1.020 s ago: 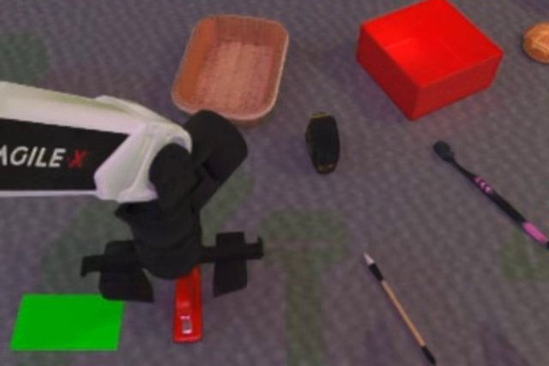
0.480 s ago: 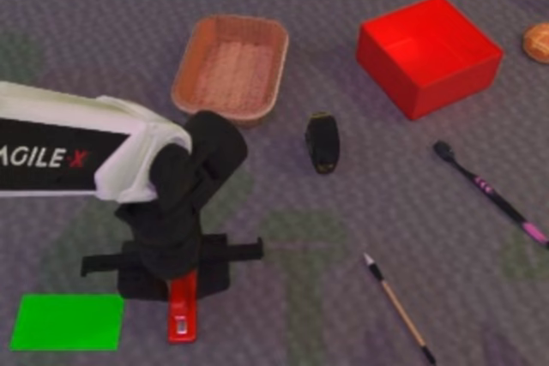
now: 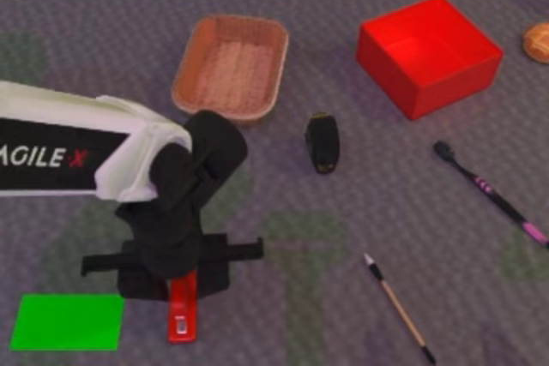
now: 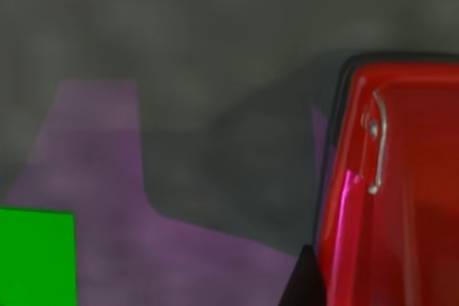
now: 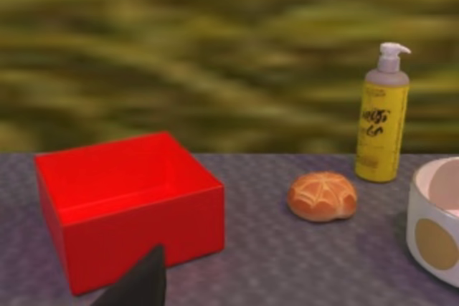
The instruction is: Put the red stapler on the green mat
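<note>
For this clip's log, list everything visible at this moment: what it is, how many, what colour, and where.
red stapler: 1, bright red, near edge at the table's left, its far end between the left gripper's fingers
green mat: 1, bright green, near left corner, left of the stapler, apart from it
basket: 1, tan, far side, left of centre
red box: 1, red, open top, far right
black device: 1, black, centre
toothbrush: 1, black and pink, right side
pencil-like stick: 1, tan with dark ends, near side, right of centre
bread roll: 1, golden brown, far right edge
pump bottle: 1, yellow, behind the roll
cup or bowl: 1, white with tan spots, right wrist view only
left gripper: black, shut on the stapler
right arm: out of the top view
</note>
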You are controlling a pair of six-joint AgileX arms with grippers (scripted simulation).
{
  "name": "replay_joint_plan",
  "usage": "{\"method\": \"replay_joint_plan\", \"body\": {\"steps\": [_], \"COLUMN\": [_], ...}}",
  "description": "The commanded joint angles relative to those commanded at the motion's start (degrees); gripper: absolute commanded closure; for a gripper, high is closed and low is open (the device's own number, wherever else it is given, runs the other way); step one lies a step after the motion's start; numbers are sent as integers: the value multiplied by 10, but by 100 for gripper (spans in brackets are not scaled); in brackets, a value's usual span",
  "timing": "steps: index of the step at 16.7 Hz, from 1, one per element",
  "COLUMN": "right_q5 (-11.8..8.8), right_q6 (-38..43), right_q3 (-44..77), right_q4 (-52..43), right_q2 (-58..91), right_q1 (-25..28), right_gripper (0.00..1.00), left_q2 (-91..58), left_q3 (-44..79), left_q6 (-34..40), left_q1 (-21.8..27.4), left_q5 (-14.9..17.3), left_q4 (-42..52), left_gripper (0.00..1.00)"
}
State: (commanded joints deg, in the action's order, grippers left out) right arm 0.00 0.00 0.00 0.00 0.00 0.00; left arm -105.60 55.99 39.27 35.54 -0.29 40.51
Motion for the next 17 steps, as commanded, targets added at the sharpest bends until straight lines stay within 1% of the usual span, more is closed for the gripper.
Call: {"method": "replay_joint_plan", "body": {"steps": [3, 8, 10, 17], "right_q5": [0, 0, 0, 0], "right_q6": [0, 0, 0, 0], "right_q3": [0, 0, 0, 0], "right_q4": [0, 0, 0, 0], "right_q2": [0, 0, 0, 0], "right_q1": [0, 0, 0, 0], "right_gripper": [0, 0, 0, 0], "left_q2": [14, 65, 84, 91], "left_q3": [28, 105, 128, 134], "left_q6": [3, 5, 5, 11], "left_q1": [-1, -6, -8, -9], "left_q5": [-1, -1, 0, 0], "left_q4": [41, 180, 217, 228], "left_gripper": [100, 100, 100, 100]}}
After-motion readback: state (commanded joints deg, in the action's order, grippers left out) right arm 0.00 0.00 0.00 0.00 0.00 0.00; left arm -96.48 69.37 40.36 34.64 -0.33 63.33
